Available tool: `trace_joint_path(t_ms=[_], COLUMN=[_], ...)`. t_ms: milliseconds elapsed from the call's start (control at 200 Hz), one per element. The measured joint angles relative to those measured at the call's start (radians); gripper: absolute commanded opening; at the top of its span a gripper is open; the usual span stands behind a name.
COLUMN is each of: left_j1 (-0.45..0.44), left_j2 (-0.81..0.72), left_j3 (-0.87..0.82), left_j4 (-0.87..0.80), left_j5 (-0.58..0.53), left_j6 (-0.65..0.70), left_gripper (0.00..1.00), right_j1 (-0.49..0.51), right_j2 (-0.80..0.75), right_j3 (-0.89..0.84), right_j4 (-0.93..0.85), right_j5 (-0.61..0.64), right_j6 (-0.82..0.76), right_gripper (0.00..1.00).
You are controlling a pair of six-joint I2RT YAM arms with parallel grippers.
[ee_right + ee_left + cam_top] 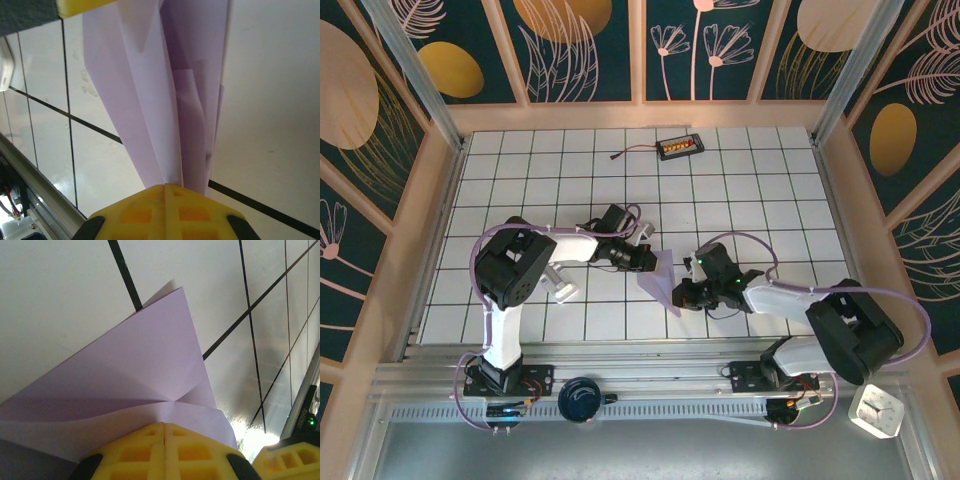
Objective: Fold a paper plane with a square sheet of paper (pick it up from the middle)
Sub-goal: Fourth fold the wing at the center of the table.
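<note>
The pale lavender paper [663,276] is folded into a pointed shape with lengthwise creases and hangs just above the tiled table, between the two arms. My left gripper [648,258] is shut on its upper left edge. In the left wrist view the yellow jaws [164,426] are pressed together over the paper [150,365], which fans out to a point ahead. My right gripper [684,292] is shut on the lower right end. In the right wrist view its jaws [165,186] pinch several folded layers of the paper [155,100].
A small silvery-white block [564,291] lies beside the left arm. A black box with orange connectors [679,148] and its cable sits at the back. A dark round object [582,398] and a white box [875,411] rest on the front rail.
</note>
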Motion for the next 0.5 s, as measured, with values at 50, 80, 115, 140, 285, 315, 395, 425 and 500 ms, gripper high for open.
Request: trace_joint_path(t_ms=[50,80,115,140,285,315,395,425,500], left_j1=[0.000,0.000,0.000,0.000,0.001,0.001,0.002,0.002,0.002], left_j2=[0.000,0.000,0.000,0.000,0.000,0.000,0.000,0.000,-0.001], left_j3=[0.000,0.000,0.000,0.000,0.000,0.000,0.002,0.003,0.006], left_j4=[0.000,0.000,0.000,0.000,0.002,0.003,0.004,0.004,0.007], left_j5=[0.000,0.000,0.000,0.000,-0.001,-0.001,0.002,0.004,0.015], left_j6=[0.000,0.000,0.000,0.000,0.000,0.000,-0.001,-0.003,-0.008], left_gripper=[0.05,0.05,0.05,0.05,0.07,0.08,0.13,0.16,0.21], right_j1=[0.000,0.000,0.000,0.000,-0.005,-0.005,-0.005,-0.005,-0.010], right_j2=[0.014,0.023,0.032,0.037,0.051,0.055,0.057,0.056,0.054], right_j3=[0.000,0.000,0.000,0.000,0.000,0.000,-0.005,-0.009,-0.022], right_j4=[0.002,0.004,0.005,0.006,0.022,0.027,0.040,0.048,0.070], right_j5=[0.000,0.001,0.001,0.001,-0.011,-0.014,-0.018,-0.019,-0.027], right_j6=[0.000,0.000,-0.001,-0.001,-0.001,-0.001,0.000,0.000,0.003], right_gripper=[0.00,0.00,0.00,0.00,0.00,0.00,0.00,0.00,0.00])
